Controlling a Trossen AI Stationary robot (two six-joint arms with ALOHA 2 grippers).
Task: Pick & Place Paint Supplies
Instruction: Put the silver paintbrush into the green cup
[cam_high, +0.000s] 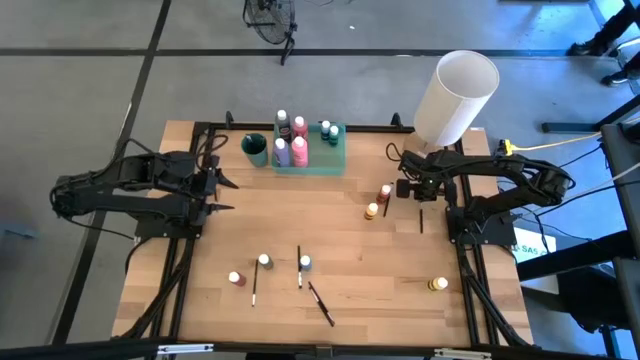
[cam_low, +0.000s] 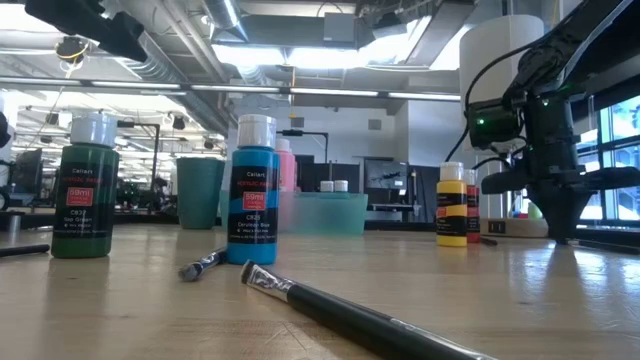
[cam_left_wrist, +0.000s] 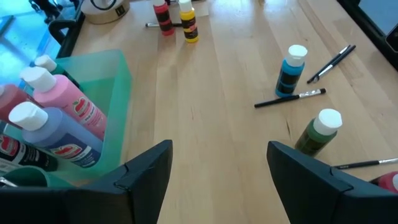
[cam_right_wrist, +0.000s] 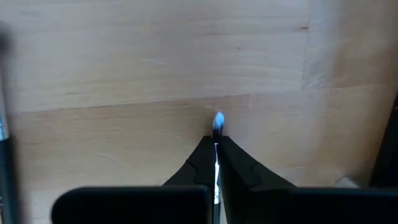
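At right, right gripper (cam_right_wrist: 216, 146) pinches a paintbrush (cam_right_wrist: 217, 122); lift straight. Left gripper (cam_left_wrist: 217, 165) gapes empty.

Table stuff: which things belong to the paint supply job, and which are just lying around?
Job: paint bottles, e.g. blue paint bottle, green paint bottle; loose paintbrushes; paintbrush in right gripper.
Lying about: white lamp, green tray, dark green cup.

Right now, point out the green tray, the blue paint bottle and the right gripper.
green tray (cam_high: 338, 150), high view, right wall.
blue paint bottle (cam_low: 252, 205), low view, label.
right gripper (cam_right_wrist: 216, 144), right wrist view, between fingertips.
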